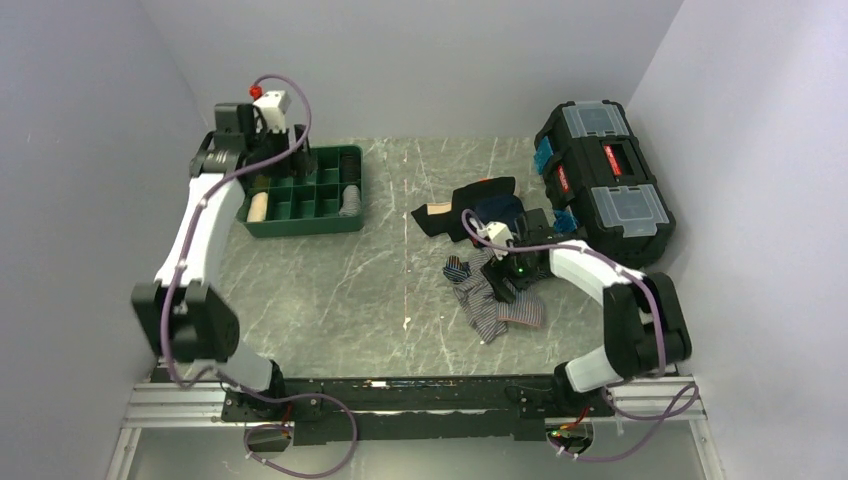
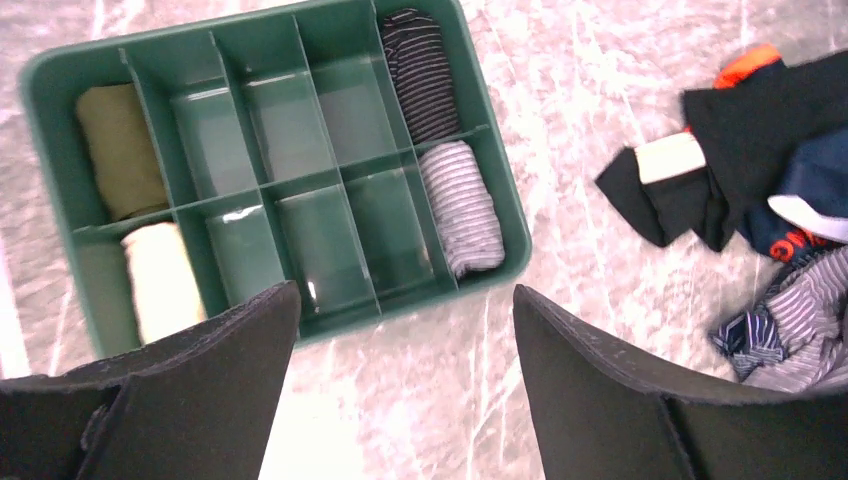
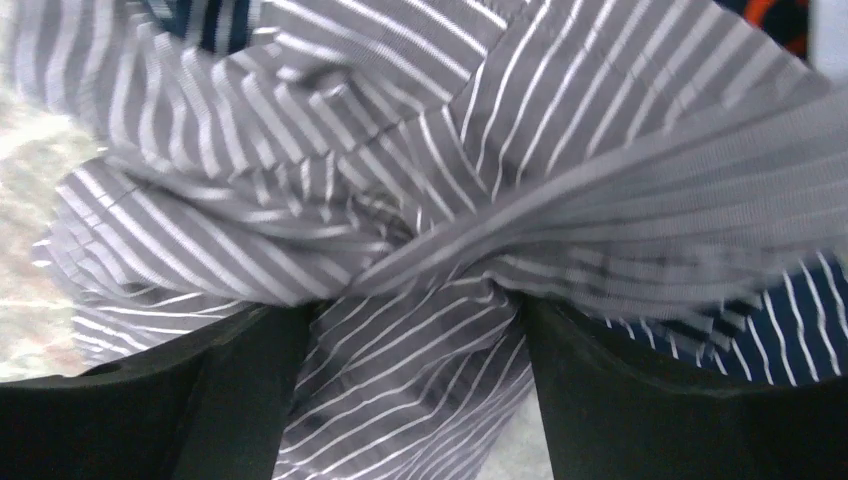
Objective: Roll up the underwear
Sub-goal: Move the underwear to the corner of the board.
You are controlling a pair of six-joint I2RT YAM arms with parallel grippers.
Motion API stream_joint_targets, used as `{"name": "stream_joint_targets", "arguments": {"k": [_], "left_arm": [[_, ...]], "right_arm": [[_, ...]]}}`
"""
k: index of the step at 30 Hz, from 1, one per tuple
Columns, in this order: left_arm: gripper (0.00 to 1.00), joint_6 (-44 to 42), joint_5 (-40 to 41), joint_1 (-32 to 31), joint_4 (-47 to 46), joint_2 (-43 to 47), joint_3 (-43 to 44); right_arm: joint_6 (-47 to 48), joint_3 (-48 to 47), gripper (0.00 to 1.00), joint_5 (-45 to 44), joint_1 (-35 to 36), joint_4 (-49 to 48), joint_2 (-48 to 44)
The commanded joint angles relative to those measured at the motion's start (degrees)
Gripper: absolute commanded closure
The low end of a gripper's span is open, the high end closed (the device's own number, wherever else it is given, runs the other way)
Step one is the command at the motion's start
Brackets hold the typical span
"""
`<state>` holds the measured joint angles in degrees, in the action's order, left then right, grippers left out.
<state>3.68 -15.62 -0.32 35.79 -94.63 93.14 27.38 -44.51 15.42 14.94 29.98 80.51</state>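
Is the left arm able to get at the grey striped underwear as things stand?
Probably yes, after a sideways move. The left gripper hangs open above the green tray, apart from the underwear. Bare table lies between them; only the right gripper, its open fingers astride that cloth, crowds the spot.

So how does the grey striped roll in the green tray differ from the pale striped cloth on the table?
The roll is a tight cylinder; the underwear is crumpled. The roll sits in a tray compartment; the underwear lies on the table. Both are grey cloth with light stripes.
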Motion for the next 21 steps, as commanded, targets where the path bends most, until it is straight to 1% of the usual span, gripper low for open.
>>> {"name": "stream_joint_targets", "arguments": {"k": [1,6,9,13,18,21], "left_arm": [[0.17,-7.8,-0.63,0.06,-1.38,13.07,-10.74],[0.17,-13.9,2.43,0.13,-3.01,27.62,-23.06],[0.16,-17.18,1.75,0.1,-1.47,33.2,-26.94],[0.17,-18.93,2.36,0.09,0.24,36.9,-29.78],[0.16,-20.14,3.66,0.06,0.31,39.52,-31.79],[0.16,-20.28,4.05,0.08,-0.08,40.09,-32.44]], "right_arm": [[2.24,-4.6,0.26,-3.14,0.09,-2.38,8.66],[0.05,-14.17,0.5,-6.36,0.03,-3.73,19.29],[-1.61,-21.47,0.59,-8.81,-0.57,-4.56,24.79],[-4.76,-35.13,0.66,-9.56,-2.8,-2.35,34.01],[-7.14,-50.69,0.67,-9.71,-5.23,1.17,43.1],[-8.06,-53.87,0.67,-10.97,-6.38,0.27,43.84]]}}
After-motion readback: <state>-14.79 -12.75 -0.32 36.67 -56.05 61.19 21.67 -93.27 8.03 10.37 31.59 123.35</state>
